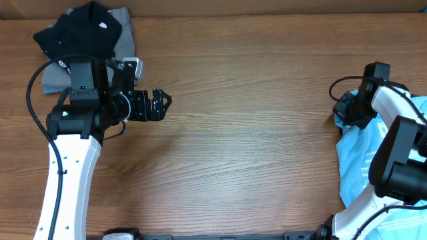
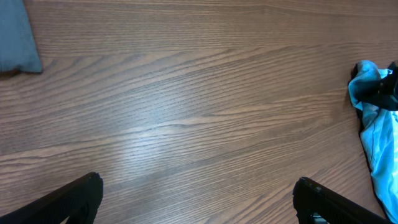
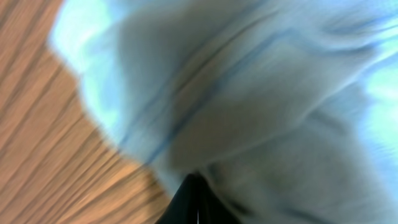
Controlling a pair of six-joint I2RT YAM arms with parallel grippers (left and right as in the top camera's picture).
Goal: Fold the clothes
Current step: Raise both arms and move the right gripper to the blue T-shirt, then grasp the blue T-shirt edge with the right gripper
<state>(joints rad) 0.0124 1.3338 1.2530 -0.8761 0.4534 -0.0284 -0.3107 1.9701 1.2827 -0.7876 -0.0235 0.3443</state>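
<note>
The light blue T-shirt (image 1: 357, 157) lies bunched at the table's right edge, white lettering showing. My right gripper (image 1: 341, 112) sits at its upper left corner. In the blurred right wrist view the blue cloth (image 3: 249, 81) fills the picture, and the right gripper (image 3: 196, 190) has its dark fingers pressed together into the fabric. A black garment (image 1: 80, 30) lies at the far left corner. My left gripper (image 1: 163, 105) hovers over bare wood right of it, open and empty; the left wrist view shows its fingers (image 2: 90, 190) wide apart and the T-shirt (image 2: 373, 137) far off.
Under the black garment lies a folded grey-blue cloth (image 1: 123, 33), also seen as the grey-blue cloth (image 2: 15, 37) in the left wrist view. The wooden table (image 1: 253, 133) stretches between the two arms. The right arm's white links cover part of the T-shirt.
</note>
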